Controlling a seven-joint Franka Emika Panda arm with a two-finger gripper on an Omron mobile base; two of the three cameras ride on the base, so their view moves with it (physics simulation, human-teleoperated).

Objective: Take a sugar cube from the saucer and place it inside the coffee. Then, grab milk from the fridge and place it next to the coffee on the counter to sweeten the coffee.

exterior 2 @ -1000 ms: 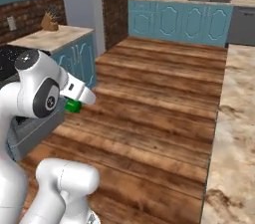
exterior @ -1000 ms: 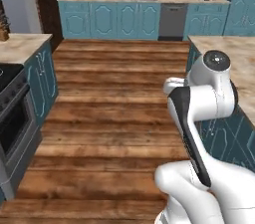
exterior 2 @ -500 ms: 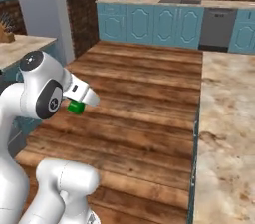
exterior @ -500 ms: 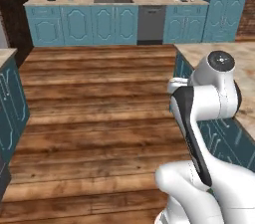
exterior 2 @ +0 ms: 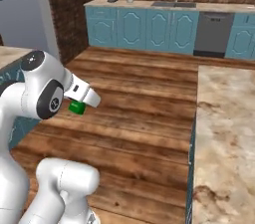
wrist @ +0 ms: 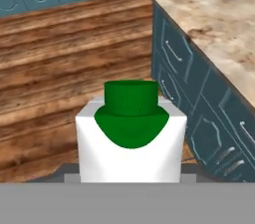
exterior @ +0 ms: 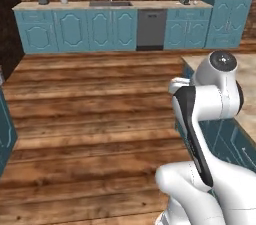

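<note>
My gripper point(wrist: 130, 170) is shut on the milk point(wrist: 130, 138), a white carton with a green cap that hides the fingertips in the hand view. In the right base view the hand point(exterior 2: 82, 94) hangs over the wooden floor, and the carton's green top point(exterior 2: 76, 108) peeks out under it. The counter point(exterior 2: 224, 133), beige marbled stone over teal doors, lies to the right of the hand and apart from it. It also runs along the upper right of the hand view, counter point(wrist: 214, 9). The coffee, saucer and sugar cube are out of view.
Wooden floor point(exterior: 90, 114) stretches ahead. Teal cabinets with a sink point(exterior: 110, 4) and a grey dishwasher point(exterior: 151, 29) line the back brick wall. Another counter corner point(exterior 2: 10, 54) sits at the left of the right base view.
The whole scene has swung sideways as the base turned: the stove and left counter slid out, and the back cabinets and right counter shifted over. The milk stays in the gripper.
</note>
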